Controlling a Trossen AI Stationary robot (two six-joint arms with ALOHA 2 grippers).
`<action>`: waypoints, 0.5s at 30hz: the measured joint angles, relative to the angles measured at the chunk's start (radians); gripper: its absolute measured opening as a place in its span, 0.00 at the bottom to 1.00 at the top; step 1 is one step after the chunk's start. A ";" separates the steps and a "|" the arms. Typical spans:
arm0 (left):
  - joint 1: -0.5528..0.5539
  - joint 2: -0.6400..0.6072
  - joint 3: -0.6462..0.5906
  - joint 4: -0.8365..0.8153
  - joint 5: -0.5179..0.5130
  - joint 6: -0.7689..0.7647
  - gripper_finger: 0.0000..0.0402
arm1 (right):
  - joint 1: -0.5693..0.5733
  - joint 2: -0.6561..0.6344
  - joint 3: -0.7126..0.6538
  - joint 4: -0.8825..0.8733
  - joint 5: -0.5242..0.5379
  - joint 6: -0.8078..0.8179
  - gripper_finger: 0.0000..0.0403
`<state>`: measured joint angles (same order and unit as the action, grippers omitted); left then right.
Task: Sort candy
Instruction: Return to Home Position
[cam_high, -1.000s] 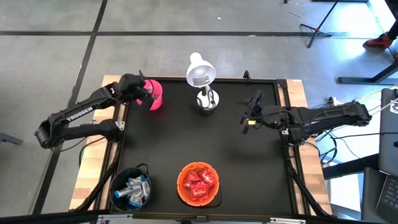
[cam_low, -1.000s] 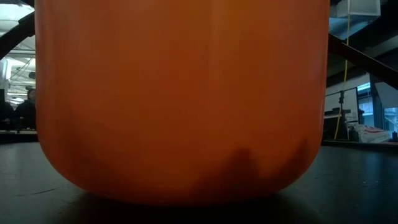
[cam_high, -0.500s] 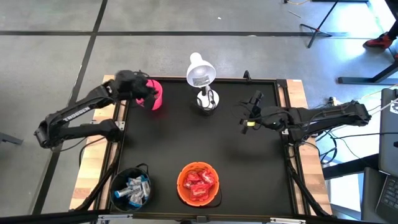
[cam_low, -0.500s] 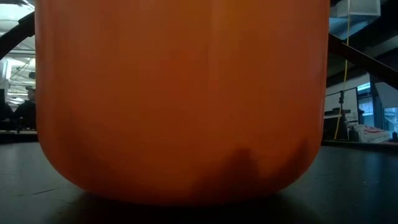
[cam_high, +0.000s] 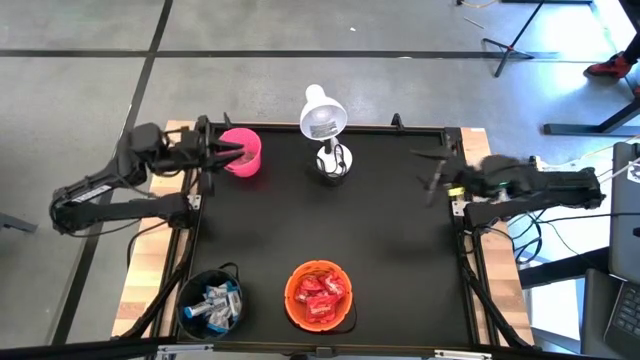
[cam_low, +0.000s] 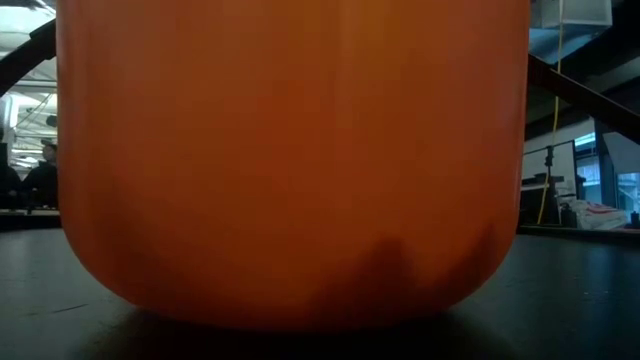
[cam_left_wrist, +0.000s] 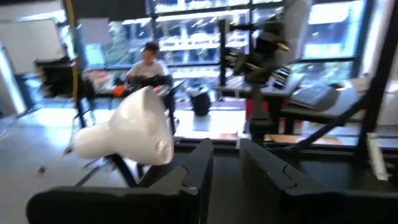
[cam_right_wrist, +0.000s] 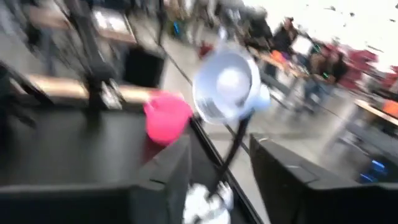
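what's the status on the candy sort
left hand open at pink cup, right hand open at right edge. candy in black bucket and orange bowl. lamp between them.

black table (cam_high: 400, 260), pink cup (cam_high: 243, 152), white lamp (cam_high: 322, 125), orange bowl (cam_high: 319, 295) near black bucket (cam_high: 210, 303)

legible markings: "TROSSEN" on the left arm. we find no other text, label, brand, number or sign that can be read in any of the views.
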<state>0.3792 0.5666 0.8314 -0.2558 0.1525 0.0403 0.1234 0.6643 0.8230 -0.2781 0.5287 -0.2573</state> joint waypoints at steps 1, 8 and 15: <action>-0.020 -0.017 -0.015 0.010 0.001 0.006 0.17 | 0.000 -0.032 0.000 -0.003 -0.036 0.013 0.39; -0.089 -0.142 -0.177 0.112 0.003 0.067 0.13 | 0.000 -0.173 0.001 -0.040 -0.260 0.017 0.10; -0.093 -0.259 -0.334 0.223 0.041 0.030 0.08 | 0.000 -0.240 -0.012 -0.135 -0.231 0.062 0.05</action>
<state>0.2867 0.3073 0.4976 -0.0331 0.1931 0.0703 0.1238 0.4239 0.8108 -0.4129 0.2973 -0.1953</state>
